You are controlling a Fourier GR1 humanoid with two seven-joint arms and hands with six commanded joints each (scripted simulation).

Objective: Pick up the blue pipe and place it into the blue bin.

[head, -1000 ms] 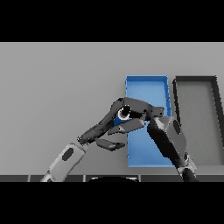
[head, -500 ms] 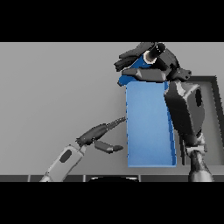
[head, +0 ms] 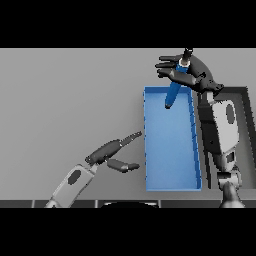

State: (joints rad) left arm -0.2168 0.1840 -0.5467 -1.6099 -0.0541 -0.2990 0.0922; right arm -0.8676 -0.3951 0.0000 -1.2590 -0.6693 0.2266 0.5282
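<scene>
The blue bin (head: 172,182) lies lengthwise right of centre on the grey table. My right hand (head: 192,75) hovers above the bin's far end, with the upper end of the blue pipe (head: 175,90) caught between its thumb and fingers. The pipe hangs tilted, its lower tip pointing down into the far part of the bin and its grey cap up at the hand. My left hand (head: 111,151) rests low over the table just left of the bin, with straight fingers pointing toward the bin wall and nothing in it.
A dark grey bin (head: 246,107) stands right of the blue one, partly covered by my right forearm (head: 222,130). Bare grey tabletop (head: 65,100) stretches to the left.
The right hand has shifted a little right and turned, so the pipe now shows its full length hanging down over the bin's far end. The left hand has stayed by the bin's left wall.
</scene>
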